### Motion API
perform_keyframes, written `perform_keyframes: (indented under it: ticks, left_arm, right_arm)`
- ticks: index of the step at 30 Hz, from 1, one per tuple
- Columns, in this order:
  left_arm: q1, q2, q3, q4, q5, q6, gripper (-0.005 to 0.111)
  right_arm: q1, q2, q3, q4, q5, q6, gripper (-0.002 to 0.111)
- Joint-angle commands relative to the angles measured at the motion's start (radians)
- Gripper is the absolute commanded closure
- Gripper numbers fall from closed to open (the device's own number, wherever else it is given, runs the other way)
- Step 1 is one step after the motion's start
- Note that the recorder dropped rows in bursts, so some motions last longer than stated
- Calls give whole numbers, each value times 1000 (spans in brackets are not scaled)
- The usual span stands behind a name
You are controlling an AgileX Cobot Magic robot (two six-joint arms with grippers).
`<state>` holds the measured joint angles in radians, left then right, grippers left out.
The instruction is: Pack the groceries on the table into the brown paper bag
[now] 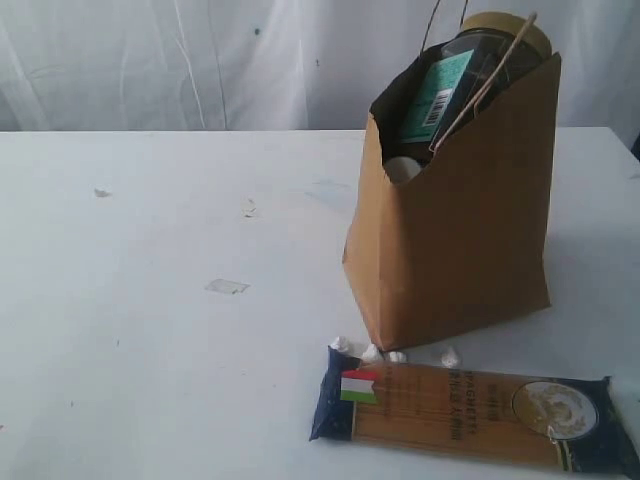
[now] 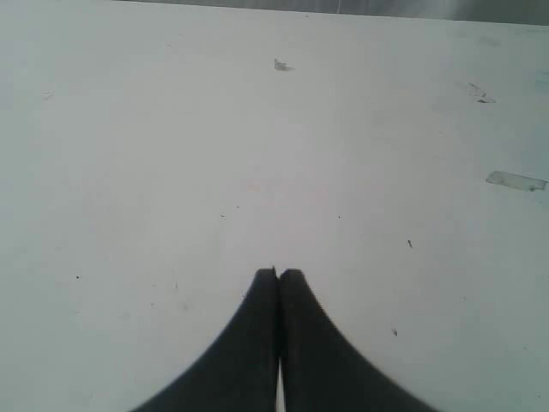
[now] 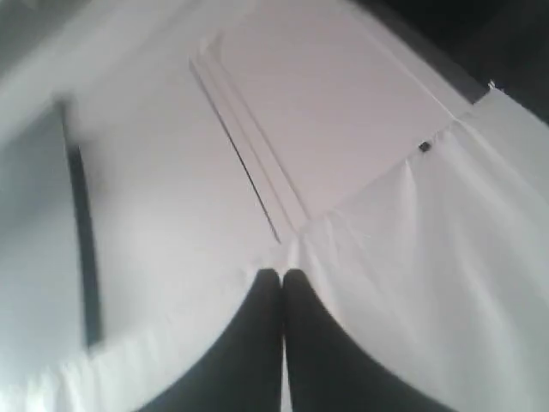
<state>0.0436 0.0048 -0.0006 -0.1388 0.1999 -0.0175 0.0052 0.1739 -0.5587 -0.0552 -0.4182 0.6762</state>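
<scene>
Brown paper bag (image 1: 470,250) upright toward 3 o'clock on table (image 1: 150,300), jar (image 1: 470,80) poking out | spaghetti packet (image 1: 470,410) flat at bag's 6 o'clock, long axis 9-to-3 | left claw (image 2: 279,273) pressed together, empty, over bare table | right claw (image 3: 281,273) pressed together, empty | packet seems on right arm's side

White table (image 1: 150,350): bag (image 1: 465,240), spaghetti pkt (image 1: 470,412), crumbs (image 1: 448,356) maybe.

— What colours are on the long flat spaghetti packet (image 1: 470,412)?
— Navy ends, amber middle, a green-white-red flag patch, a gold round emblem.
— And the tall kraft paper bag (image 1: 470,240)?
— Plain brown. The dark jar (image 1: 440,95): teal barcoded label, gold lid.
</scene>
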Motion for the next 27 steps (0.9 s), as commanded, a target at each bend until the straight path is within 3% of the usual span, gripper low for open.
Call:
perform_keyframes:
  ticks: [1, 3, 6, 9, 10, 13, 17, 19, 21, 24, 27]
  left_arm:
    - [3, -5, 1, -2, -6, -5, 107]
    - [3, -5, 1, -2, -6, -5, 107]
    - [3, -5, 1, -2, -6, -5, 107]
    - [3, -5, 1, -2, -6, -5, 107]
    - [3, -5, 1, -2, -6, -5, 107]
    - [3, -5, 1, -2, -5, -5, 107]
    - [3, -5, 1, -2, -5, -5, 107]
    - [3, -5, 1, -2, -5, -5, 107]
    - [3, -5, 1, -2, -5, -5, 107]
    - [3, -5, 1, -2, -5, -5, 107]
    - [3, -5, 1, -2, -5, -5, 107]
  right_arm:
    - [-5, 192, -215, -639, 629, -112, 108]
    - [-5, 349, -219, -747, 1001, -288, 108]
    - [23, 667, -219, -561, 1428, -576, 108]
    - [130, 881, -251, -148, 1504, -853, 108]
    - [207, 970, -267, -18, 1531, -929, 108]
    - [439, 1138, -269, -96, 1630, -931, 108]
    - [710, 1242, -269, -144, 1434, -942, 108]
    - [763, 1270, -269, -133, 1255, -986, 108]
    - [774, 1283, -269, -99, 1192, -1072, 106]
    - [776, 1294, -269, 40, 1151, -1165, 88]
    - [781, 1294, -269, 158, 1149, -1235, 58]
